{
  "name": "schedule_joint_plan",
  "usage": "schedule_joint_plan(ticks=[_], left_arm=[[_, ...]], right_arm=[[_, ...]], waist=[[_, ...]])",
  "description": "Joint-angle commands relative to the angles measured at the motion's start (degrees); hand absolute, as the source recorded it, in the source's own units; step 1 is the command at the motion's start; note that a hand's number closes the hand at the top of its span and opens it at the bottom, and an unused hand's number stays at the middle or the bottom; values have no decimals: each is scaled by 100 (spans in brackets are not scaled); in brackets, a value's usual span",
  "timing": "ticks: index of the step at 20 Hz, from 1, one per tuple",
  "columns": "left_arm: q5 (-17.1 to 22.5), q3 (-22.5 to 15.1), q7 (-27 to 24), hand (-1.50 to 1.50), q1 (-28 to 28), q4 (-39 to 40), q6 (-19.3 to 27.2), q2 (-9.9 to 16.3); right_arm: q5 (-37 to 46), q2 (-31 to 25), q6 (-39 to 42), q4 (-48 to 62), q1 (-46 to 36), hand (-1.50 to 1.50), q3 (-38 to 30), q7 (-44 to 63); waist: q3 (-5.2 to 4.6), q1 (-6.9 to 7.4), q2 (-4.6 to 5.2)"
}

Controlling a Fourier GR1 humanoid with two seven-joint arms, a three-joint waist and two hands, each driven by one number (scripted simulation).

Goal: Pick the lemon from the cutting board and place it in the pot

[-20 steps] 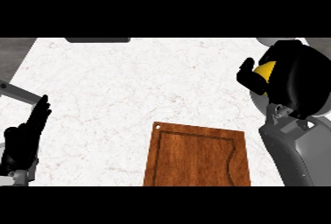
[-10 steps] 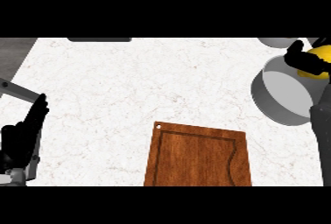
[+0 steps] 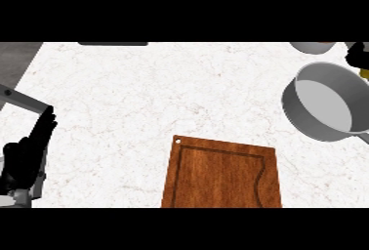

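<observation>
One round grey pot (image 3: 328, 102) beside grained wooden board (image 3: 220, 176).

A single head view looks steeply down on the counter (image 3: 144, 88), cutting board (image 3: 220, 176) nearest.

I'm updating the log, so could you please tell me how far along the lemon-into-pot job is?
Done: the brown wooden cutting board carries no lemon, so the pickup is finished. In hand: only a sliver of the right hand shows at the right edge beside the grey metal pot, with a yellow speck below it, probably the lemon. Left: the pot's inside looks bare, so the drop remains. The left hand rests open at the left edge.
</observation>
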Motion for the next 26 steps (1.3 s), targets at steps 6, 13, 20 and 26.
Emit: schedule_joint_plan(ticks=[6,13,20,26], left_arm=[[-191,-21,331,0,-206,-163,20,-52],[-122,22,22,0,-59,12,-59,-169],[-118,82,472,0,-146,-387,-115,-110],[-171,66,201,0,-113,-107,-153,-125]], right_arm=[[-65,-525,-910,2872,-662,150,-391,-1455],[-1009,-535,-1205,4115,-1143,-150,-1213,-2291],[-1385,-795,-1627,4718,-1278,-150,-1524,-3455],[-2525,-304,-2310,3952,-1691,-150,-2369,-4149]], waist=[[3,68,24],[8,117,38],[11,101,32],[11,42,7]])
